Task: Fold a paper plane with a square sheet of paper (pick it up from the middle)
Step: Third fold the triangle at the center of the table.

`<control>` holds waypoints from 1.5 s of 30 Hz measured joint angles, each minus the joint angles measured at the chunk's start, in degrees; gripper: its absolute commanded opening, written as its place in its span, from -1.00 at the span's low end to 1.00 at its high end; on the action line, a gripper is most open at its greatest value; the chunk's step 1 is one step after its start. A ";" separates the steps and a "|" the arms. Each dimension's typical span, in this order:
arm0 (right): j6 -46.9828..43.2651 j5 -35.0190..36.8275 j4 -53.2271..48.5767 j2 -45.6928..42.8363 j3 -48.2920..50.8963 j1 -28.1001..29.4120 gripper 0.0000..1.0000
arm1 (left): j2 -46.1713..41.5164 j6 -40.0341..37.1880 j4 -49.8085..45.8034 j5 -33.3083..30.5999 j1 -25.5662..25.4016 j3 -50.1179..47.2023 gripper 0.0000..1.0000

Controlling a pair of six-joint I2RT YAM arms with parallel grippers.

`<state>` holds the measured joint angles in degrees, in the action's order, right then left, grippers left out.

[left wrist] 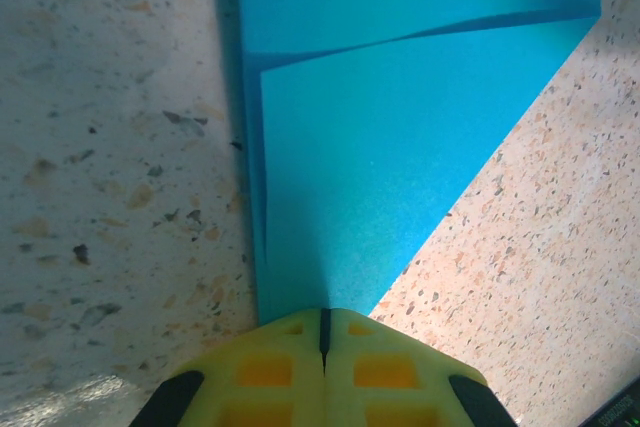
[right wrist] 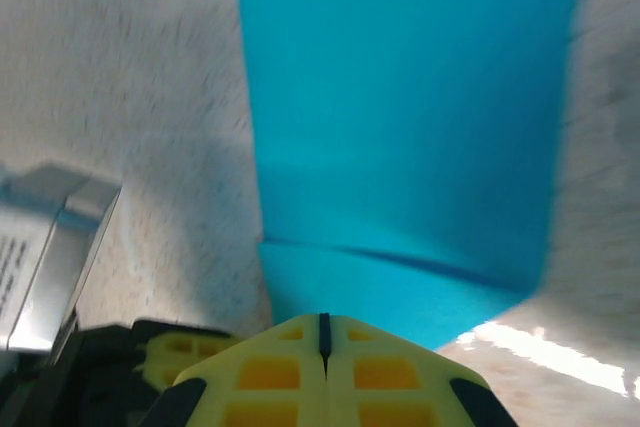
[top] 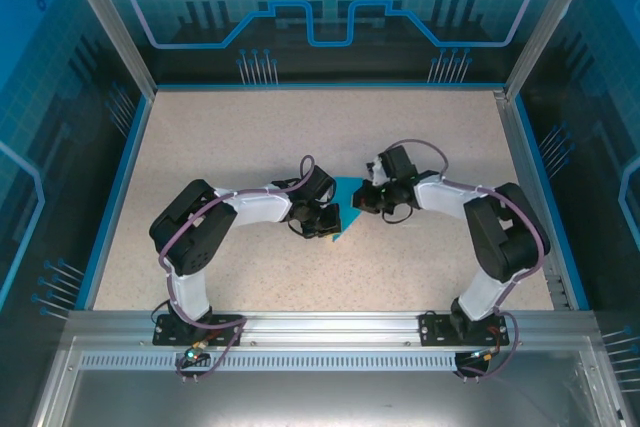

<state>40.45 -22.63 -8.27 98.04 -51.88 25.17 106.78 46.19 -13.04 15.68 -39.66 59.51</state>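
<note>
The bright blue sheet of paper (top: 347, 193) lies partly folded on the speckled table, between the two grippers. In the left wrist view the paper (left wrist: 380, 147) shows a diagonal flap folded over a straight long edge, narrowing to a point at my fingers. My left gripper (left wrist: 323, 315) is shut, its yellow tips resting at that pointed end; from above it (top: 322, 221) sits at the paper's near left. The right gripper (right wrist: 323, 319) is shut too, over the paper (right wrist: 400, 127) near a crease line. From above it (top: 370, 199) is at the paper's right edge.
The speckled table (top: 230, 137) has a blue rim and glass walls on three sides. The left arm's black and yellow gripper (right wrist: 165, 359) and a grey housing (right wrist: 50, 247) show close by at the lower left of the blurred right wrist view.
</note>
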 measured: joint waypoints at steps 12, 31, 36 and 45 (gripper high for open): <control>1.31 -3.37 0.48 7.41 -1.14 1.55 -1.00 | -0.24 -1.68 -0.15 0.02 0.00 0.09 -1.00; 2.21 -6.34 1.03 9.38 -2.25 0.90 -1.00 | 0.66 -3.32 2.80 0.70 0.02 0.00 -0.88; 2.19 -6.38 -0.15 9.73 -2.99 0.76 -1.00 | 0.42 -4.37 3.76 0.94 0.11 -0.90 -0.89; 2.14 -6.38 -1.99 10.19 -4.09 0.66 -1.00 | -1.55 -4.81 9.44 1.81 0.24 -5.60 -0.93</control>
<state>42.59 -29.02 -10.26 108.22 -55.96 25.82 105.23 41.39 -3.60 17.50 -39.42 53.91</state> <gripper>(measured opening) 0.040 0.050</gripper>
